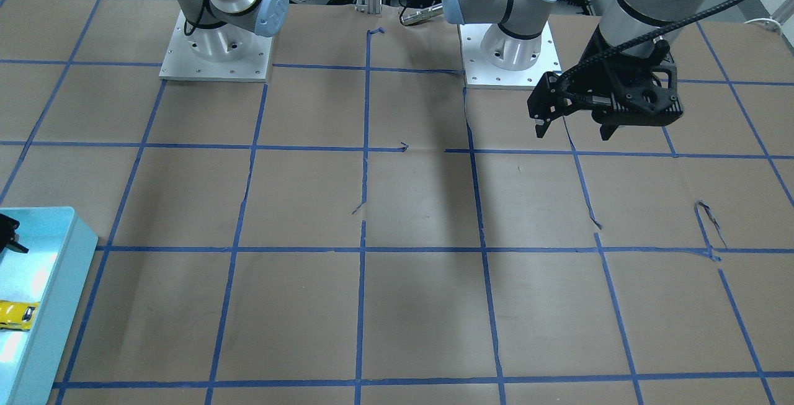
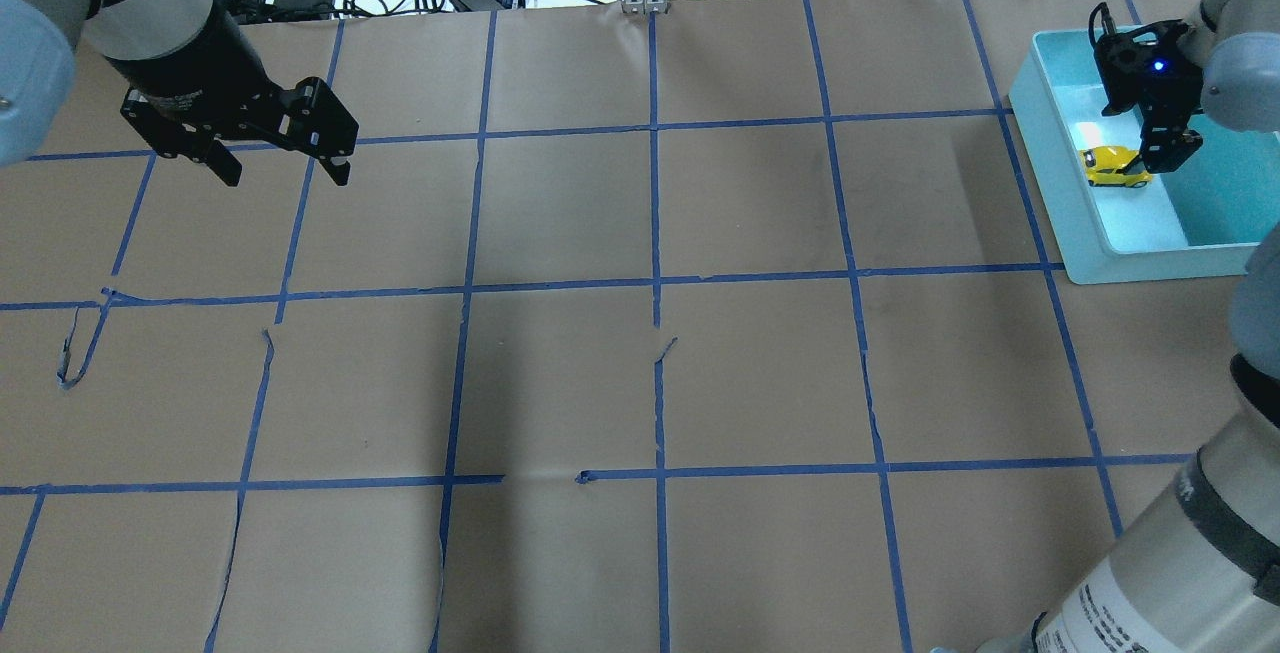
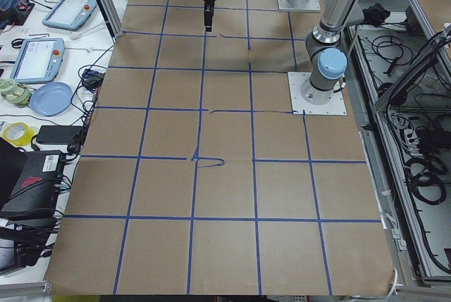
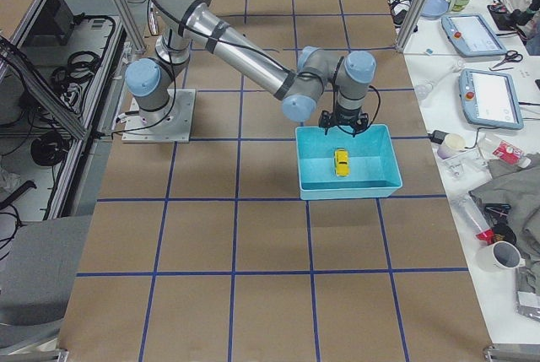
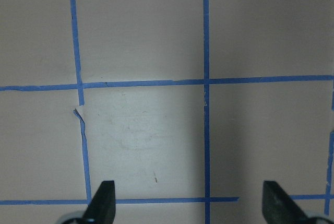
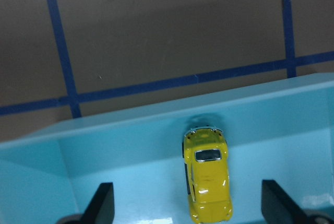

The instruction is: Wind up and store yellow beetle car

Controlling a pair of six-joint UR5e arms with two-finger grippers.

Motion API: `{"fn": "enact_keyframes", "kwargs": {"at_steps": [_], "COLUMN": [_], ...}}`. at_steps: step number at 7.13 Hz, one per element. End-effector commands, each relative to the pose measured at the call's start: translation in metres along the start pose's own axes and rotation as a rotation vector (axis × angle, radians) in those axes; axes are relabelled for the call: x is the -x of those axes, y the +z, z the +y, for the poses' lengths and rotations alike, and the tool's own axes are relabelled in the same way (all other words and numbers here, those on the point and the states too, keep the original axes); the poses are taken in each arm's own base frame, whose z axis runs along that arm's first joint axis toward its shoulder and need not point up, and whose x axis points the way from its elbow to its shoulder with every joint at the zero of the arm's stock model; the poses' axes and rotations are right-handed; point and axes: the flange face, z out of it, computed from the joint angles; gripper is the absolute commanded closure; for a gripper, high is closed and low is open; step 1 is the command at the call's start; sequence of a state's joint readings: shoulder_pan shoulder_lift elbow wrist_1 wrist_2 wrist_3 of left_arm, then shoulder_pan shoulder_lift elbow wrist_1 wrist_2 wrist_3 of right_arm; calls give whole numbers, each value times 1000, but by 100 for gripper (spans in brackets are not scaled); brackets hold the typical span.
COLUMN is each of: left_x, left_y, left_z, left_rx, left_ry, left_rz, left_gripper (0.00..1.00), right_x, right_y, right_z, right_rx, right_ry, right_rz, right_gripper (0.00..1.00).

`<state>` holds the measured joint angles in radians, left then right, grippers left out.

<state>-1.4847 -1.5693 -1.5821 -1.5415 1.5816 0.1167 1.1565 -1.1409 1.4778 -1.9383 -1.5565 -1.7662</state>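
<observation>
Front-facing view: the tiny glossy yellow beetle toy car point(image 1: 17, 315) lies on the floor of the shallow light-blue plastic tray point(image 1: 59, 306). The left arm's black two-finger tool point(image 1: 574, 133) hangs well apart from the tray over the brown paper-covered counter point(image 1: 397, 306), fingers spread wide with nothing between them.

Overhead view: the right arm's black two-finger tool point(image 2: 1160, 148) hovers inside the tray's outline, just above the car.

Right-side view: the car is on the tray floor, below the right tool.

Left wrist view: the fingers are wide, with only blue-taped paper beneath.

Right wrist view: the fingers are wide and hold nothing. The car lies below and between them, one end just beside the tray's inner wall.
</observation>
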Motion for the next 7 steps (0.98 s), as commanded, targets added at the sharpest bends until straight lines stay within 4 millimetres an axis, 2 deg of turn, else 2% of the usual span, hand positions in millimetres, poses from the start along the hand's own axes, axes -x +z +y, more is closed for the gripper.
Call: {"fn": "enact_keyframes", "kwargs": {"at_steps": [1, 2, 3, 4, 6, 7], "left_x": [-5, -7, -12, -14, -13, -13], "left_y": [-3, -1, 1, 1, -1, 1], "left_z": [1, 1, 0, 1, 3, 2], "left_rx": [-8, -5, -1, -1, -3, 0], "left_ry": [5, 9, 20, 23, 25, 25], "left_rz": [28, 29, 30, 28, 19, 22], "left_gripper": [0, 0, 0, 0, 0, 0], "right_x": [42, 61, 79, 99, 128, 149], "right_y": [-74, -96, -107, -123, -153, -170], "right_z": [-96, -129, -175, -214, -243, -241], "right_rx": [-8, -17, -27, -46, -97, -73], "right_ry": [232, 383, 446, 589, 952, 1148], "right_rz": [38, 51, 58, 68, 81, 29], "right_gripper": [0, 0, 0, 0, 0, 0]}}
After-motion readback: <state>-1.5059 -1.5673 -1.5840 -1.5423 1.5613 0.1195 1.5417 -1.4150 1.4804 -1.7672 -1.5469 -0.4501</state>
